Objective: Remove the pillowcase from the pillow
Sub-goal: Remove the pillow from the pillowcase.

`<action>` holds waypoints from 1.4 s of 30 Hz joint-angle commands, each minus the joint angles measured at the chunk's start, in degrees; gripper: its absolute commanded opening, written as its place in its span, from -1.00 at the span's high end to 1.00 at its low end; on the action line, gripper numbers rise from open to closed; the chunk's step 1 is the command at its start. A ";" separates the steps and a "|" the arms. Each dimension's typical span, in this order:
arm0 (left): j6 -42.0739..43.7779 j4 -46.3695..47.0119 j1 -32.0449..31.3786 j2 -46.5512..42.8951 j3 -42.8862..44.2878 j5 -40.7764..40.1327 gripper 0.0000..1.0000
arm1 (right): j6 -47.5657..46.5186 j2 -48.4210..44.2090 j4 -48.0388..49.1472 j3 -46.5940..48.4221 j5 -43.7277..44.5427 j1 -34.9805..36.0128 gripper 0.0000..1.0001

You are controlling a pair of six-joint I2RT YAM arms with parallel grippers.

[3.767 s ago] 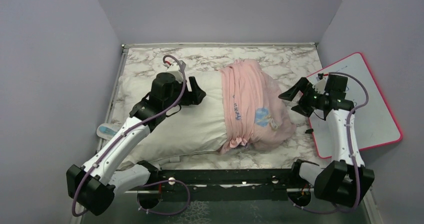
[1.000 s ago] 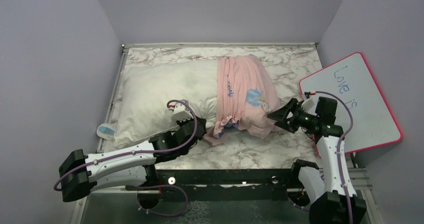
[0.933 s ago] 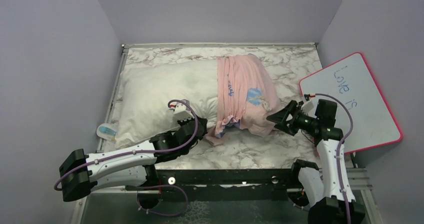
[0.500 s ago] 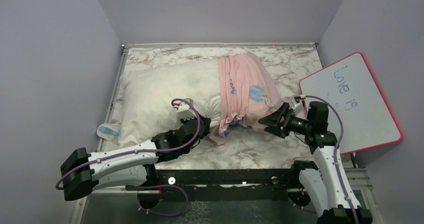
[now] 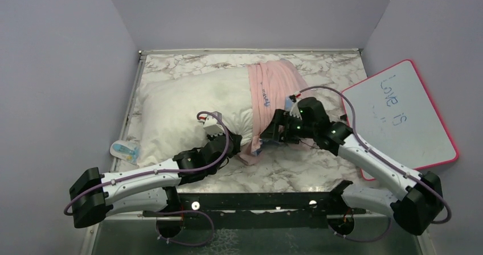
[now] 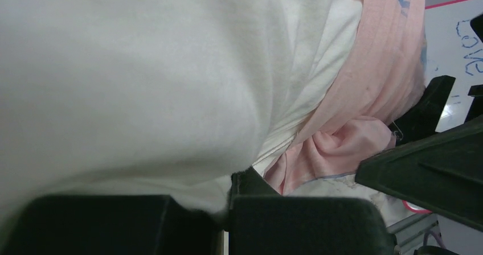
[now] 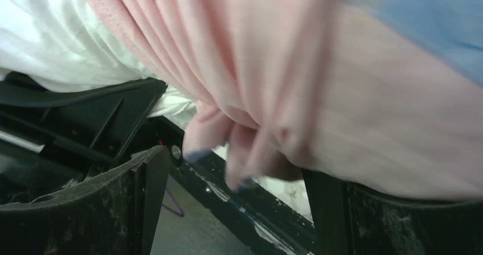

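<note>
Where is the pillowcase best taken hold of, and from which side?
The pillowcase's gathered hem at the pillow's near edge, approached from the right, low over the table. There the pink fabric hangs in loose folds clear of the pillow, likely easy to pinch.

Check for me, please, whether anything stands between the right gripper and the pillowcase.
Nothing visible does. The right gripper has its fingers open at the bunched near edge of the pillowcase, and pink fabric hangs directly between them.
</note>
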 commanded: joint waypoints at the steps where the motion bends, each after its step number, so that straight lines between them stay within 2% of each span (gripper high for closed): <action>1: 0.30 4.75 -0.31 -2.30 3.30 2.38 1.00 | -3.38 7.35 2.48 5.60 14.76 7.96 -0.79; 4: 0.26 4.74 -0.31 -2.24 3.44 2.83 1.00 | -4.98 12.30 3.78 8.14 21.51 12.07 -0.79; 6: 0.26 4.47 -0.27 -2.40 3.50 2.95 1.00 | -5.67 15.45 0.43 11.50 30.36 14.62 -0.66; 7: 0.28 4.03 -0.31 -2.64 3.60 2.77 1.00 | -5.42 16.69 -1.49 12.94 33.63 15.17 -0.54; 9: 0.32 2.20 -0.27 -3.33 3.89 1.64 1.00 | -3.65 17.93 -5.44 14.29 41.33 15.40 -0.18; 11: -0.15 -1.76 -0.30 -4.80 4.33 -0.74 1.00 | -3.55 16.87 -7.43 13.38 48.97 15.41 0.00; 12: -0.30 -3.68 -0.31 -5.72 4.48 -2.16 1.00 | -3.33 15.92 -8.40 12.77 52.78 15.39 0.17; 14: -0.64 -6.90 -0.26 -8.48 4.08 -4.76 1.00 | -3.50 13.51 -9.66 11.16 58.95 15.36 0.69; 15: -0.93 -8.28 -0.23 -10.27 3.49 -5.99 1.00 | -3.54 12.48 -10.25 10.70 61.15 15.28 0.84; 17: -1.71 -10.03 -0.20 -13.97 2.10 -7.99 1.00 | -3.48 11.00 -10.93 10.09 62.77 14.80 0.91; 20: -1.62 -11.09 -0.13 -17.83 0.62 -8.57 1.00 | -3.81 10.12 -11.20 10.26 59.97 14.69 0.91; 23: -0.94 -9.54 -0.13 -17.59 0.13 -6.21 1.00 | -9.62 9.44 -6.75 10.29 47.17 14.65 0.76; 26: -0.95 -6.69 -0.14 -14.97 -0.36 -2.56 1.00 | -13.21 7.55 -5.27 11.65 33.95 14.71 0.47; 30: -1.73 -3.23 -0.14 -11.59 -1.46 1.60 1.00 | -17.06 1.36 -6.81 14.53 26.43 14.65 0.01; 32: -2.21 -2.38 -0.14 -10.59 -2.16 2.85 1.00 | -17.85 -2.32 -6.93 15.57 26.91 14.65 -0.31; 34: -2.56 -2.35 -0.14 -10.11 -2.65 3.77 1.00 | -18.52 -5.55 -6.33 16.41 29.83 14.65 -0.41; 38: -3.80 -4.83 -0.14 -10.61 -3.87 6.19 1.00 | -19.49 -5.50 -4.03 18.21 42.46 14.65 -0.47; 40: -4.41 -5.83 -0.14 -11.41 -4.80 7.49 1.00 | -20.46 -2.03 -4.05 21.34 48.24 14.65 -0.48; 42: -4.65 -6.80 -0.14 -12.23 -5.59 8.86 1.00 | -23.03 3.07 -3.69 25.56 50.39 14.58 -0.50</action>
